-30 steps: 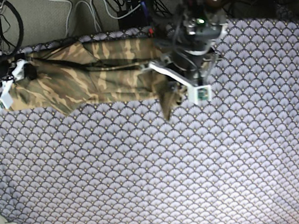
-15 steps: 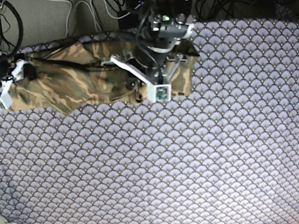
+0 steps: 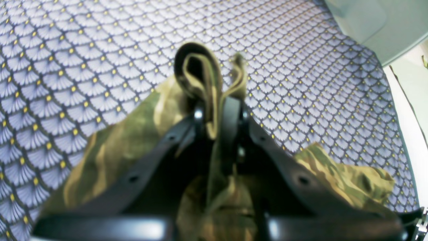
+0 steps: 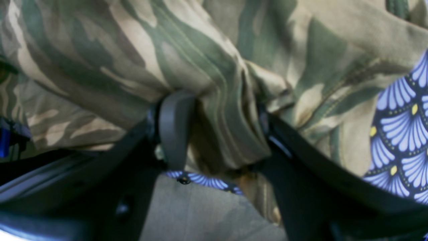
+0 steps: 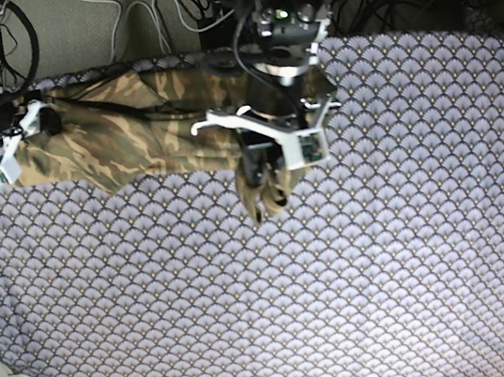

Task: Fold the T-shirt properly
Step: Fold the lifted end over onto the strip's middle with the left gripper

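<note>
- Two arms held the soft camouflage-print T-shirt (image 5: 143,129) in olive, tan and brown, which lay stretched along the far edge of the purple-grey fan-scale patterned surface (image 5: 279,308).
- The left gripper (image 3: 217,113) had its black fingers (image 3: 230,117) clamped on a folded loop of the cloth, raised above the surface near the middle.
- The right gripper (image 4: 214,134) had its fingers (image 4: 175,124) pressed on a thick bunched fold at the shirt's other end.
</note>
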`<state>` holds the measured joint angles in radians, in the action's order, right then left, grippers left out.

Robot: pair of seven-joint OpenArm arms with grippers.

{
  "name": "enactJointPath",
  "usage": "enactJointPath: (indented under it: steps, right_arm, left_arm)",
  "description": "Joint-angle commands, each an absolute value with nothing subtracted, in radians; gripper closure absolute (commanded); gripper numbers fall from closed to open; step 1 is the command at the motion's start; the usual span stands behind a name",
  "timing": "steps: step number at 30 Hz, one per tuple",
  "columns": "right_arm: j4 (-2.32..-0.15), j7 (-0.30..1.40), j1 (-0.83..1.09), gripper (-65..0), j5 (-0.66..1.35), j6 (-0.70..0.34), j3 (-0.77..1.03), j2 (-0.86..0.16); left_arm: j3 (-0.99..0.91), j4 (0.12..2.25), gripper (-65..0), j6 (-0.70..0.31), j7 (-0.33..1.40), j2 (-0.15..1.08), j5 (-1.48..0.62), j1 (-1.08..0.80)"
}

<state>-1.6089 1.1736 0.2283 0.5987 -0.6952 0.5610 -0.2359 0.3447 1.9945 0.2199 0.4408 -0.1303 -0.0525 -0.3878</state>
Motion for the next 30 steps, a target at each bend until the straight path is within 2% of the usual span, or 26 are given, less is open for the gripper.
enactJointPath:
  steps: [1, 4, 11, 19, 25, 30]
  right_arm:
    - [-1.621, 1.158, 0.225, -27.9, 0.604, -0.698, 0.565, -0.254]
    - [-1.621, 1.158, 0.225, -27.8, 0.604, -0.698, 0.565, -0.254]
    - [-1.621, 1.156, 0.225, -27.8, 0.604, -0.698, 0.565, -0.254]
    - [-1.621, 1.156, 0.223, -27.8, 0.604, -0.698, 0.565, -0.254]
    - [-1.621, 1.155, 0.223, -27.8, 0.604, -0.698, 0.565, -0.254]
    - [-1.621, 1.155, 0.223, -27.8, 0.604, -0.698, 0.565, -0.254]
  left_arm:
    - [0.352, 2.015, -0.2, 0.217, 0.41, -0.143, -0.054, -0.386]
    - [0.341, 2.029, -0.2, 0.262, 0.404, -0.148, -0.065, -0.406]
    - [0.343, 2.028, -0.2, 0.271, 0.369, -0.134, -0.168, -0.407]
    - [0.559, 2.028, -0.2, 0.275, 0.36, 0.015, -0.171, -0.314]
    - [0.573, 2.014, -0.2, 0.269, 0.369, 0.013, -0.17, -0.288]
    - [0.575, 1.923, -0.2, 0.272, 0.371, 0.013, -0.179, -0.262]
